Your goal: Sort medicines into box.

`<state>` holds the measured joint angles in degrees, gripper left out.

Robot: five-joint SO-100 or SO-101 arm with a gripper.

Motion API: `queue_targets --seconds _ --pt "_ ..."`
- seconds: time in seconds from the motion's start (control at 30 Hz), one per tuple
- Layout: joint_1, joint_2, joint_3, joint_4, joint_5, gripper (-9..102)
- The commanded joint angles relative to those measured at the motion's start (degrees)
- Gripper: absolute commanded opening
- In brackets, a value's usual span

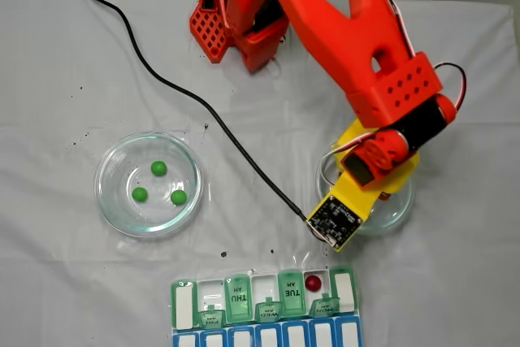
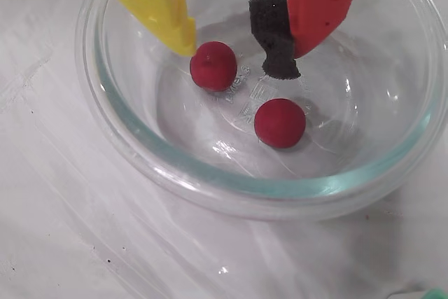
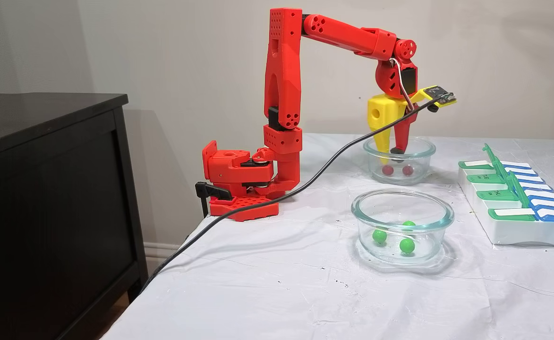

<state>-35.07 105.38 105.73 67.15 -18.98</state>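
We see the claw [image 2: 241, 54] open in a round glass dish [image 2: 126, 152] | yellow tip touching one red ball [image 2: 213, 66] | another red ball [image 2: 279, 122] just beside, smooth.

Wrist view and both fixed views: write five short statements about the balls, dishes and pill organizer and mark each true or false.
1. Three green balls lie in one glass dish. True.
2. The gripper is shut on a red ball. False: its fingers stand apart above the red dish, and the yellow tip sits beside one ball.
3. Two red balls lie in the dish under the gripper. True.
4. Every organizer cell is empty. False: one red ball sits in an open cell of the pill organizer.
5. All the organizer lids are closed. False: several green lids stand open.
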Motion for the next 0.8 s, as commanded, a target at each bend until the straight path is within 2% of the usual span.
queue_targets --seconds 0.0,0.77 --pt "0.0 1.6 -1.2 -0.4 -0.1 23" --pt "-1.1 -0.9 2.0 -1.5 0.3 24"
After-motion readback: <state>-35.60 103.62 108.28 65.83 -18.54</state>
